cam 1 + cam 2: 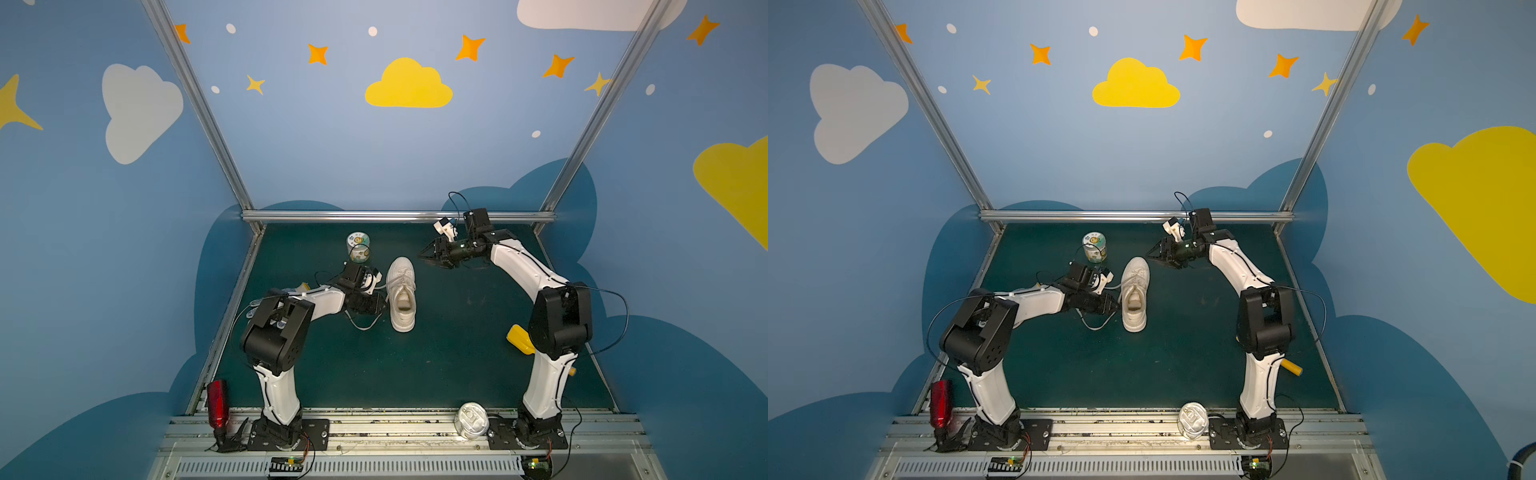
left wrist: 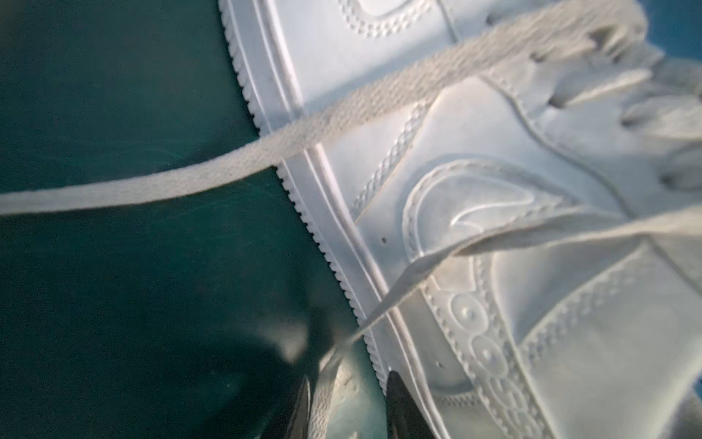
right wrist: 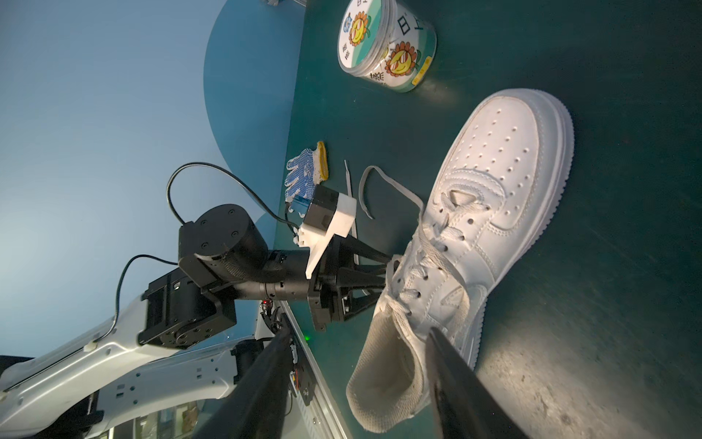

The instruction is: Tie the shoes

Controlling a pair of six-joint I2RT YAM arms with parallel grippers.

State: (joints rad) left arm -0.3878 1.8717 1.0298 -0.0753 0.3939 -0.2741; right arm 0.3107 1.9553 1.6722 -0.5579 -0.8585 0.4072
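- Nearest the left wrist camera, the left gripper [image 2: 349, 403] shows two dark fingers standing apart. One flat white lace [image 2: 380, 304] runs between them, and the gap is wider than the lace, so nothing is pinched yet.
- That lace climbs from the fingers over the ribbed sole edge toward the eyelets. A second lace [image 2: 190, 186] crosses the sole further off and trails onto the green mat [image 2: 114, 285].
- The sneaker [image 1: 402, 299] stands upright on its sole around mid-mat, toe toward the back wall. In both top views the left gripper is just beside it.
- The laces look light, limp and woven, so they would likely fold and slip out of a loose hold. A firm pinch across the flat width, a little out from the eyelets, seems the best place to take hold.
- The shoe looks light enough to drag if a lace is tugged hard.
- The right gripper [image 1: 427, 258] hangs spread and empty, apart from the toe on its left.
- A printed jar [image 1: 358, 247] stands near the toe.
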